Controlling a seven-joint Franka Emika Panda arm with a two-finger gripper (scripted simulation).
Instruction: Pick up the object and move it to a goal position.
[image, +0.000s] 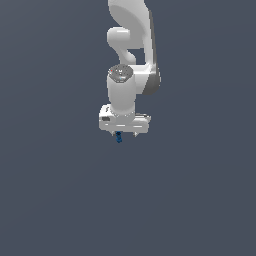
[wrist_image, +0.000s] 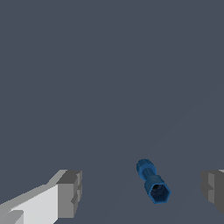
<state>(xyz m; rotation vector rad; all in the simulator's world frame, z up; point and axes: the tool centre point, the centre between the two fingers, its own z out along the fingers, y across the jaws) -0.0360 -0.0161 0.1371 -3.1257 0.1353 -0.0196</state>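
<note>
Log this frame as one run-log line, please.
gripper: open | tiny dark blue dumbbell-like object: between fingers, ungrasped | fingers: apart either side | surface: plain grey | phase: pre-grasp

Flat dark slate-grey floor (wrist_image: 87, 65), uniform, unmarked, small blue object (wrist_image: 152, 181) apparently standing on it upright, knobbed ends, narrow waist, hex end toward wrist camera

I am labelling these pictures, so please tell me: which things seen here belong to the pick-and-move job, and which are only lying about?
Belongs to the job:
- small dark blue dumbbell-like piece with hexagonal ends, standing between the open fingers, untouched
- white two-fingered tool

Just lying about:
- nothing else in view; only the plain grey surface
</note>
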